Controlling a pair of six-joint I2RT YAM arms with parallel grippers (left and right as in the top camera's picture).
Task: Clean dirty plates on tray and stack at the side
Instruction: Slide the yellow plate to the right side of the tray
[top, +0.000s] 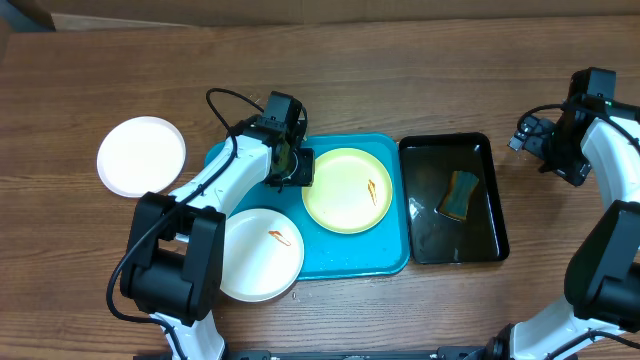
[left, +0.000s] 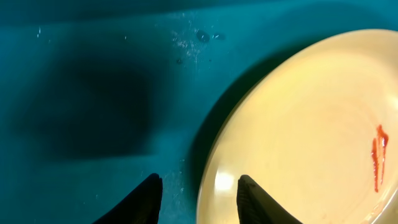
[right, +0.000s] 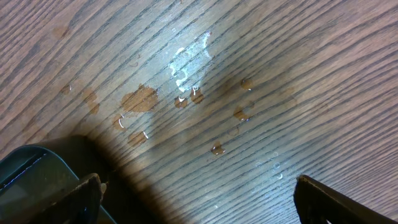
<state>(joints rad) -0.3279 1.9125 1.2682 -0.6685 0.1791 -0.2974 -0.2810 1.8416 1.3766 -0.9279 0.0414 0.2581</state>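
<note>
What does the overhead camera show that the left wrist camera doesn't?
Only overhead: a white plate on the table left of the tray, a smeared white plate at its front-left corner, the black tub with its sponge. Only left wrist: water droplets on the tray, the left gripper with fingertips apart, astride the rim of the yellow-green plate. Both: that plate, its orange smear, the turquoise tray.

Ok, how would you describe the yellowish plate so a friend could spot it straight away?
Find the big turquoise tray in the middle of the table. On its right half, beside the black tub, lies the pale yellow-green plate. Its colour sets it apart: the plate at the tray's lower left and the plate off the tray are both white.
</note>
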